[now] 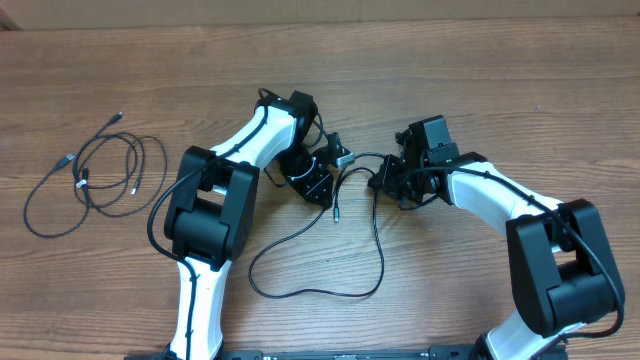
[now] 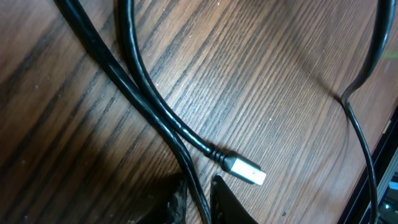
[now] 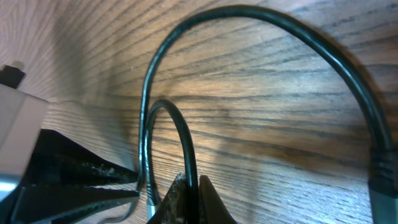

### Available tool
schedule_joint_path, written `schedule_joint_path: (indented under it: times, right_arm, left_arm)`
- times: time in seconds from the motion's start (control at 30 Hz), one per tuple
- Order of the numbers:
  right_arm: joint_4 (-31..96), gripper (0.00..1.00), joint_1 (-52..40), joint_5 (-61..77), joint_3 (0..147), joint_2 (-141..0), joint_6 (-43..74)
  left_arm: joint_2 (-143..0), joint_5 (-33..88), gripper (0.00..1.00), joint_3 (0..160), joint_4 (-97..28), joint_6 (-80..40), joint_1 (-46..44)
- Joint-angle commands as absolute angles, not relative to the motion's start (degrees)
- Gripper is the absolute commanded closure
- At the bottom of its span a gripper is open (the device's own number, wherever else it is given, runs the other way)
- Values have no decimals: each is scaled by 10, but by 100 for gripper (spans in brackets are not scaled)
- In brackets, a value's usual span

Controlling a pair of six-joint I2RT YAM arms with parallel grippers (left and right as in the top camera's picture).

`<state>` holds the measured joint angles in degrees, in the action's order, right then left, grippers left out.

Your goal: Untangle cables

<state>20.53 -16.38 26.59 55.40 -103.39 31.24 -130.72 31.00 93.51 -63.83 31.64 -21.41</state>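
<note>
Black cables (image 2: 186,134): one strand loose btwn near-closed L gripper (image 2: 199,198) fingers; R gripper (image 3: 191,190) fully closed, pinching a loop.

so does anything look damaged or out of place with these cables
Nothing looks damaged. The middle cable sprawls in a loose loop, pinched by the right gripper, with its silver plug lying free. The other cables sit loosely overlapped at the far left.
</note>
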Motion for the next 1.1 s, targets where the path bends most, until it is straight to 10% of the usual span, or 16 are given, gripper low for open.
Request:
schedule_joint_path:
  times: [0.0, 0.3, 0.5, 0.77, 0.87, 1.07]
  right_arm:
    - [203, 96, -165, 271, 554, -1022, 315]
    - [212, 91, -163, 319, 557, -1022, 270]
    - [225, 65, -141, 402, 571, -1020, 252]
    - [259, 30, -75, 413, 574, -1019, 252]
    - [270, 2, -49, 412, 574, -1019, 252]
    - [296, 0, 5, 383, 574, -1019, 253]
  left_arm:
    - [-1356, 159, 80, 921, -605, 316, -206]
    - [-1356, 160, 67, 938, -623, 311, -206]
    - [-1349, 195, 32, 966, -647, 295, -206]
    - [-1349, 195, 32, 966, -640, 279, -211]
    - [-1349, 183, 32, 966, -633, 255, -216]
    - [-1349, 125, 33, 966, -620, 213, -243]
